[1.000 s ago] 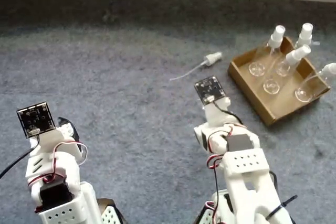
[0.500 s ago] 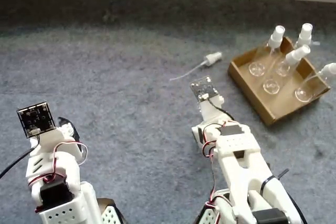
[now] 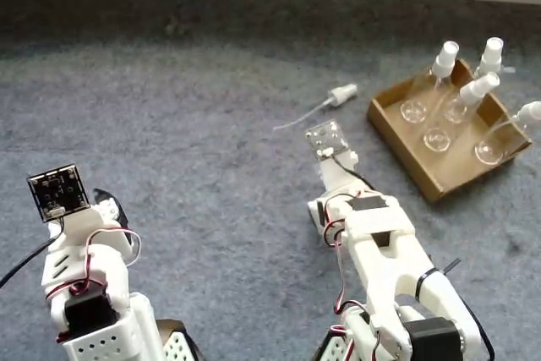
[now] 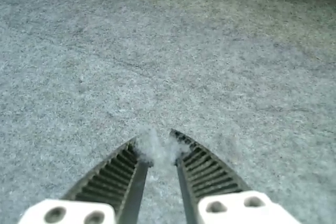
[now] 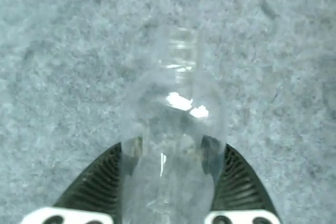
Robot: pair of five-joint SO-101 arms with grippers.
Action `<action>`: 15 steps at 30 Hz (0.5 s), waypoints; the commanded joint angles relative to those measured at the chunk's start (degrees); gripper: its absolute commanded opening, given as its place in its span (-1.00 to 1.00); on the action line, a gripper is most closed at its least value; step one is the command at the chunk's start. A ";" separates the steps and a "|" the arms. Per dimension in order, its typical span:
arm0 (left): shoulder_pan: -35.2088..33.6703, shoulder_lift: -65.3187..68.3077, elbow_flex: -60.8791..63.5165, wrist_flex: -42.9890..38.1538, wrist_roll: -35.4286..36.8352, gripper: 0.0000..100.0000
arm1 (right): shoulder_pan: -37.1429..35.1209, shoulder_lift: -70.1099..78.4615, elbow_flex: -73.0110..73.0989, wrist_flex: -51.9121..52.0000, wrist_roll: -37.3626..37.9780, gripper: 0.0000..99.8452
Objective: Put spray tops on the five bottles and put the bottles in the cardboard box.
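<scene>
The right gripper [image 5: 173, 149] is closed about the body of a clear, uncapped bottle [image 5: 176, 103]. Its two ribbed fingers [image 5: 110, 174] press against the bottle's sides, and the threaded neck points away from the wrist, over the grey carpet [image 5: 63, 51]. In the high view the right arm [image 3: 380, 251] stretches from the near edge toward the middle of the carpet, with its wrist camera board [image 3: 325, 137] at the front.

The left gripper [image 4: 156, 144] is open only a narrow gap and has nothing between its toothed fingers [image 4: 113, 174], whose tips are low over the carpet. The left arm [image 3: 84, 276] sits folded at the near left corner, well apart from the right arm.

Just beyond the right arm's camera board lies a loose white spray top [image 3: 342, 95], on its side, with its thin dip tube trailing across the carpet. Farther right is the cardboard box [image 3: 401, 151], a shallow open tray. It holds four clear bottles [image 3: 436, 139], each fitted with a white spray top and standing upright in the box.
</scene>
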 commanded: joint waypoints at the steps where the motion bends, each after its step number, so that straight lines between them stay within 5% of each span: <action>1: 1.10 -0.57 -1.36 -1.05 -0.62 -0.98 | 0.75 0.04 -2.42 -1.98 0.44 -0.87; 15: 6.73 -0.48 -1.27 -0.88 -0.62 -0.98 | 0.75 0.04 -2.15 -1.98 0.44 -0.87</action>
